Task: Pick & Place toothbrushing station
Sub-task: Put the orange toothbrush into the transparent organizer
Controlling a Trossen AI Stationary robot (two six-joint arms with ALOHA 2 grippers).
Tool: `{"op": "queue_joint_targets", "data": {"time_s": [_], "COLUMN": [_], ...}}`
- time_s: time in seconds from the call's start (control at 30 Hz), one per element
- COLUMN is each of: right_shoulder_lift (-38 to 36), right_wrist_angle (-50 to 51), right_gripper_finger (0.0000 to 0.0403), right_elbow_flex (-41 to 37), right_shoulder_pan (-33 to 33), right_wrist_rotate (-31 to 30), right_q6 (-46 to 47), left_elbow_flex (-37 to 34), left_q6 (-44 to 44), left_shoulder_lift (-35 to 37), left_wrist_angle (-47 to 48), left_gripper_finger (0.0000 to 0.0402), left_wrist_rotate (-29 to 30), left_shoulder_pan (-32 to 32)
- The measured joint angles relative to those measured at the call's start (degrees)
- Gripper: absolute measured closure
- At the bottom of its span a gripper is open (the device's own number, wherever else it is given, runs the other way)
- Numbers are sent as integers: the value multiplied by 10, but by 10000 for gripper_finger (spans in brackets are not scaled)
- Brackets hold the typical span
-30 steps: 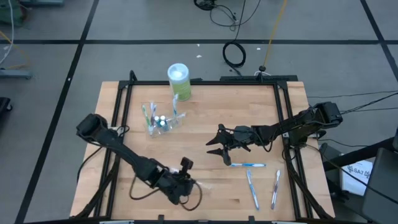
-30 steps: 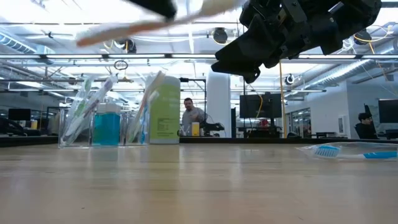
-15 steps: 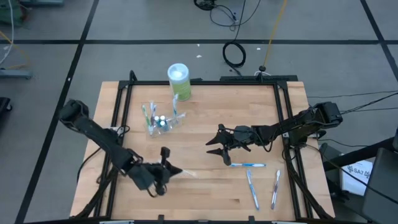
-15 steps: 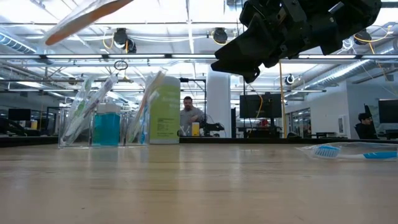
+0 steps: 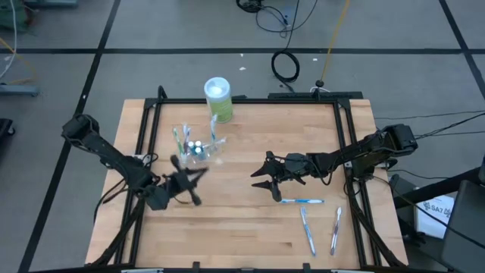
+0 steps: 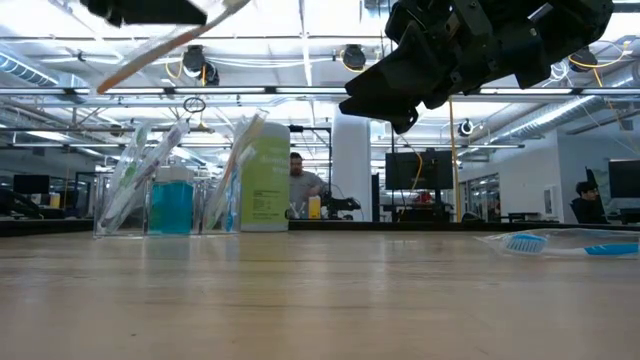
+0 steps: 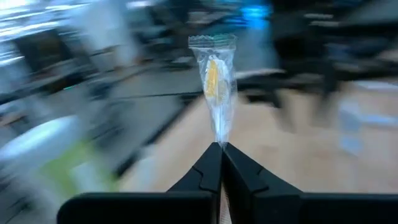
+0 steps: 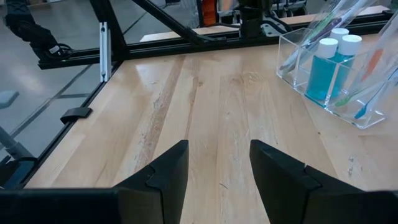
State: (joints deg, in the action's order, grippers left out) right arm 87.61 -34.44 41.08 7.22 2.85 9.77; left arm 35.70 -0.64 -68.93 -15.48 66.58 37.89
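Left gripper (image 7: 221, 148) fingers clamped on a wrapped orange toothbrush (image 7: 214, 87), carried above the table (image 5: 250, 235) near the clear cup (image 5: 195, 149) by its far-left corner. We drop it in bristle-end up. Right gripper (image 8: 217, 168) hangs spread, empty, mid-table.

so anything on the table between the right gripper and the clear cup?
No. High view shows bare wood between the right gripper and the clear cup; right wrist view agrees.
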Motion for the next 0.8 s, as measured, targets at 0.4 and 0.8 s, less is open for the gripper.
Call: {"op": "queue_joint_targets", "data": {"time_s": [0.4,0.8], "right_shoulder_lift": [0,0], "right_wrist_angle": [0,0], "right_gripper_finger": [236,236], "right_elbow_flex": [0,0], "right_shoulder_pan": [0,0], "right_wrist_rotate": [0,0], "right_q6": [0,0], "left_elbow_flex": [-49,-80], "left_q6": [-151,-284], "left_shoulder_lift": [2,2], "left_wrist_angle": [8,9], "left_gripper_finger": [397,396], "left_wrist_rotate": [233,234], "left_shoulder_pan": [-40,-169]}}
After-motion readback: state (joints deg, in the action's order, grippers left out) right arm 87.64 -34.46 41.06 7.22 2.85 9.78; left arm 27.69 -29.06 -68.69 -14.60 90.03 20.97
